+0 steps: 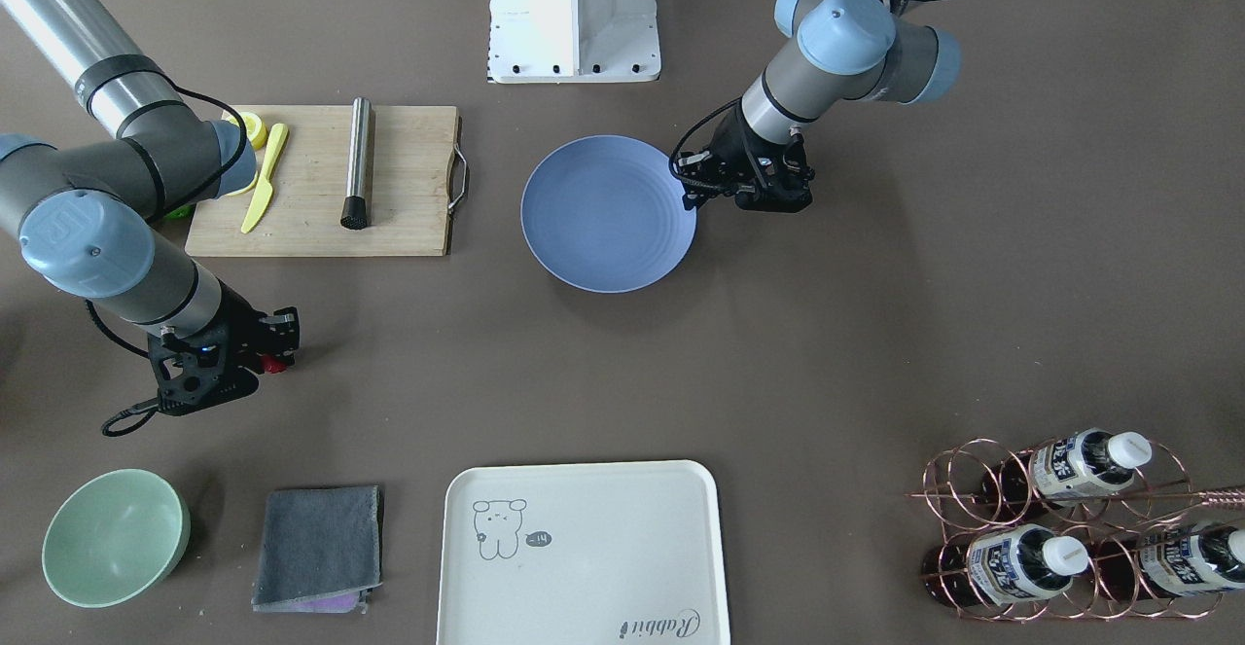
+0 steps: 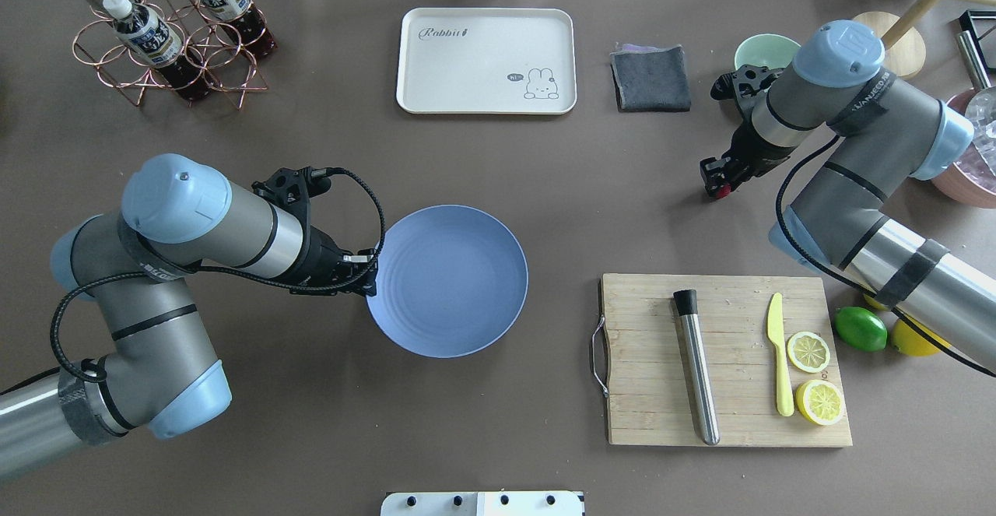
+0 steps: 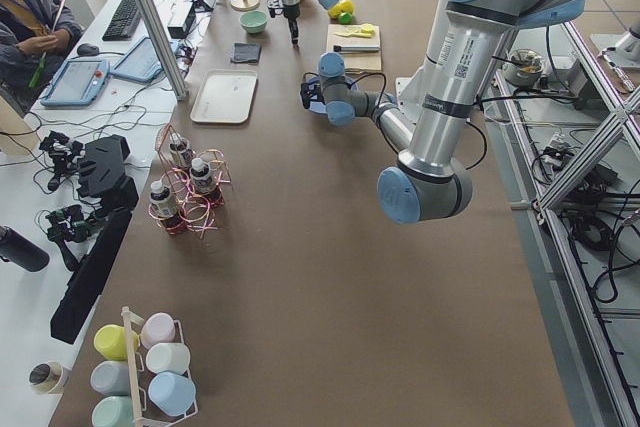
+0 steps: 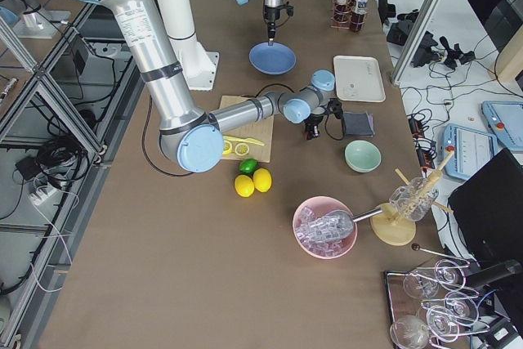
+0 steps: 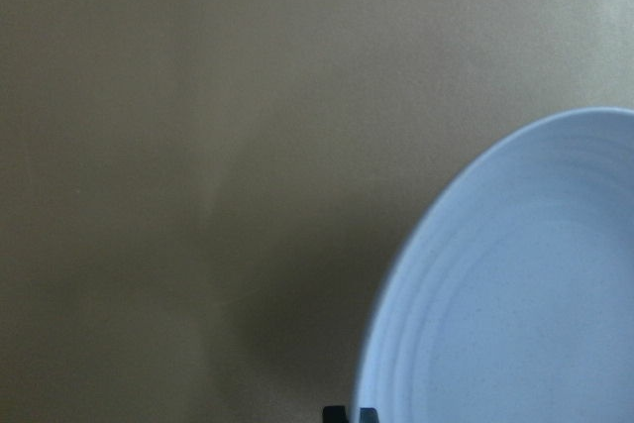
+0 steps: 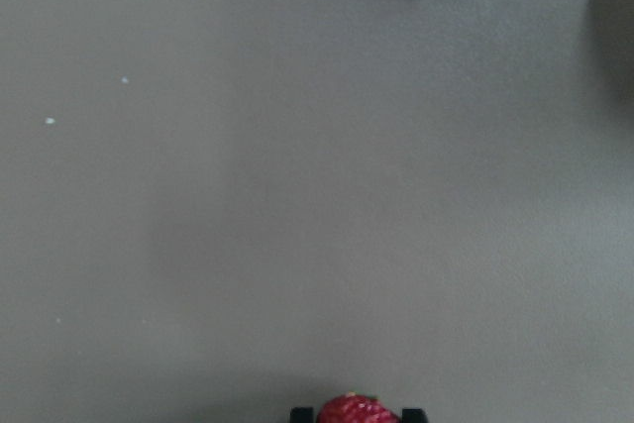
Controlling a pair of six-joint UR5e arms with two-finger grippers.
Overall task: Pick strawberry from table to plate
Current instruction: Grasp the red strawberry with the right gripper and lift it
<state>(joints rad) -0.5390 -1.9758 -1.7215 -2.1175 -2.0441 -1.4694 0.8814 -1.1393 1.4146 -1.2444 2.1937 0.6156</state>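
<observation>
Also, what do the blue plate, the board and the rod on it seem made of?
Plate: matte, faintly speckled, ringed; probably plastic or a fibre composite. Board: pale wood, maybe bamboo, with visible strips. Rod: brushed metal with a sheen; its dark tip may be plastic.

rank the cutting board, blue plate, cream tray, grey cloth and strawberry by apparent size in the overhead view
1. cutting board
2 and 3. blue plate and cream tray: they cover about the same area, too close to rank
4. grey cloth
5. strawberry, only a red speck
</observation>
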